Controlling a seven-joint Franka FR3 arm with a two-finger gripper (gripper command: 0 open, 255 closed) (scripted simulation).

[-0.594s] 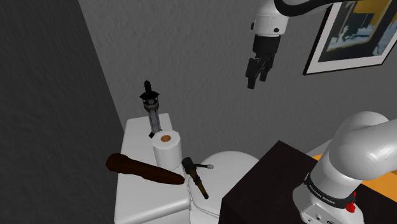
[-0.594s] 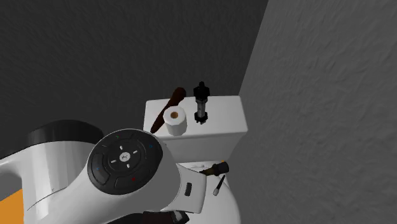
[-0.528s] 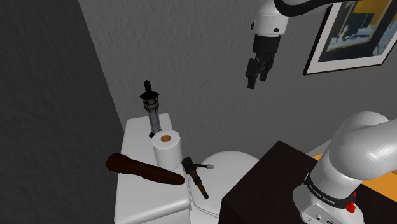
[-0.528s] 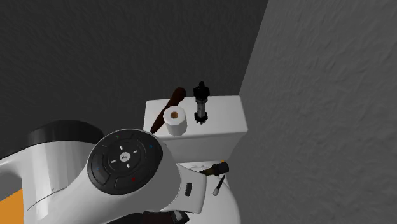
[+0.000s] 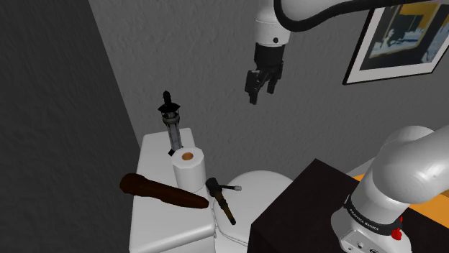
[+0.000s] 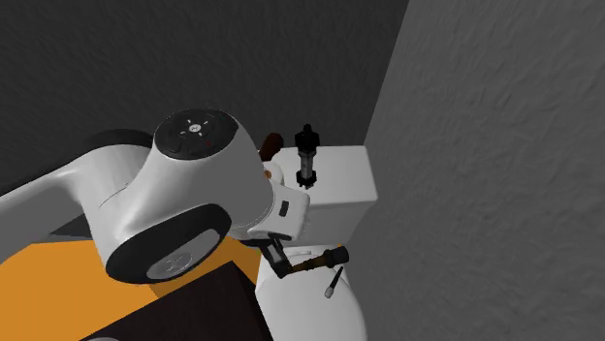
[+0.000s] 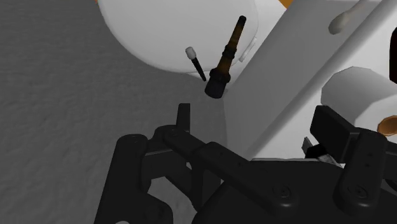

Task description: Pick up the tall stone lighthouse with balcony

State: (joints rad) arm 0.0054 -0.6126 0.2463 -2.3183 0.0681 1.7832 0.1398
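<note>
We've got the gripper (image 5: 257, 90) high in the shoulder view's upper middle, fingers apart, holding nothing. The dark lighthouse (image 5: 170, 121) stands upright on the toilet tank (image 5: 153, 154), lower left.

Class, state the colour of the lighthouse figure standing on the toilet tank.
The lighthouse has a black top and a grey shaft; clearest in the shoulder view.

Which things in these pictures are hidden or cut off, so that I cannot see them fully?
Shoulder view: the paper roll hides the foot of the lighthouse.
Shoulder view: the framed picture is cut off by the top and right edges.
Second exterior view: the arm covers most of the paper roll and the brown club.
</note>
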